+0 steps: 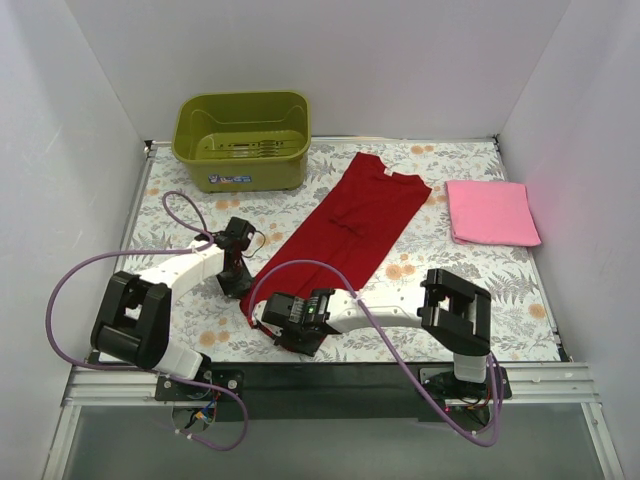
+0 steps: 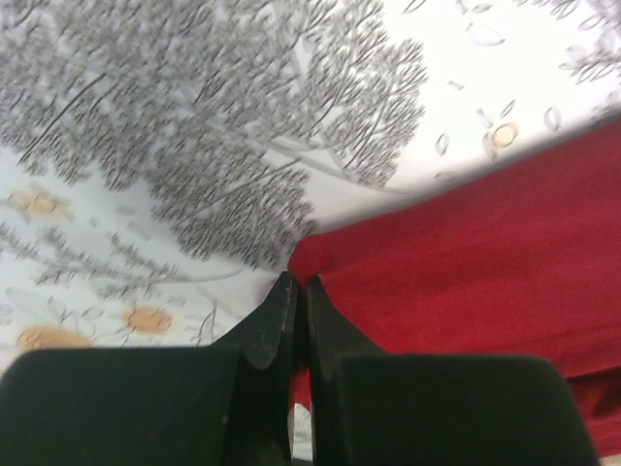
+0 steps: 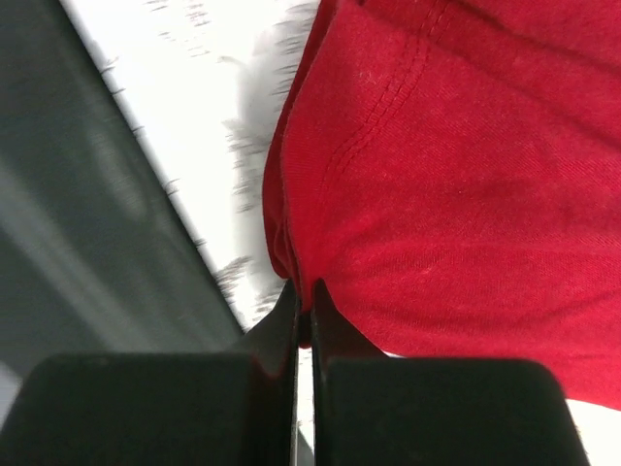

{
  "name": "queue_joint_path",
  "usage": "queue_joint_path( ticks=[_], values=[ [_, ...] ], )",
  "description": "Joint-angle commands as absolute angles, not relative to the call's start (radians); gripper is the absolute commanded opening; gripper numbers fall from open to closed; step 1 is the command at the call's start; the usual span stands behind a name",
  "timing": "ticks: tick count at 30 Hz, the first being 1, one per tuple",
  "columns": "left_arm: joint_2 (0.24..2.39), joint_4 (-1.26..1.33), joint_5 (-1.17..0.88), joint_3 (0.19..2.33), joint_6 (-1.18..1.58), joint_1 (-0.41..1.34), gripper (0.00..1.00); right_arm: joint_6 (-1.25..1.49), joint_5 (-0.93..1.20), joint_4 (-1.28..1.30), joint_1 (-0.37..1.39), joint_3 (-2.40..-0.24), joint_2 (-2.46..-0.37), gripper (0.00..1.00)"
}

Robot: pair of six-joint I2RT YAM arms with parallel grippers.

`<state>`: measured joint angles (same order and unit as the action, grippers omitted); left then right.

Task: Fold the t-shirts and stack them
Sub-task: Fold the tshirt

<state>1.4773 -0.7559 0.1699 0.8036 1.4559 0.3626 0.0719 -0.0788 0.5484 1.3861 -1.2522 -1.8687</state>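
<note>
The deep red t-shirt (image 1: 355, 225) lies folded lengthwise as a long strip, running from the far middle of the table toward the near left. The light pink t-shirt (image 1: 491, 211) lies folded at the far right. My left gripper (image 1: 233, 287) is shut on the red shirt's near left corner; in the left wrist view (image 2: 299, 283) red cloth (image 2: 485, 262) is pinched between the jaws. My right gripper (image 1: 292, 340) is shut on the shirt's near end; the right wrist view (image 3: 304, 289) shows a fold of red cloth (image 3: 456, 194) clamped between the jaws.
An olive-green plastic tub (image 1: 243, 140) stands at the far left. The floral tablecloth (image 1: 480, 280) covers the table. The table's dark near edge (image 3: 87, 243) runs just beside my right gripper. White walls close in on both sides and the back.
</note>
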Motion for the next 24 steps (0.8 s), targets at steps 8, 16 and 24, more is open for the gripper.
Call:
queue_joint_path(
  ticks=[8, 16, 24],
  values=[
    [1.279, -1.052, 0.233, 0.937, 1.509, 0.341, 0.00, 0.078, 0.181, 0.574, 1.408, -1.313, -1.740, 0.01],
    [1.452, -0.988, 0.154, 1.181, 1.437, 0.324, 0.00, 0.020, 0.052, 0.621, 1.200, -1.201, -1.603, 0.01],
    [1.716, -0.853, 0.020, 1.423, 1.394, 0.334, 0.00, -0.055, -0.061, 0.660, 0.967, -1.152, -1.506, 0.01]
  ],
)
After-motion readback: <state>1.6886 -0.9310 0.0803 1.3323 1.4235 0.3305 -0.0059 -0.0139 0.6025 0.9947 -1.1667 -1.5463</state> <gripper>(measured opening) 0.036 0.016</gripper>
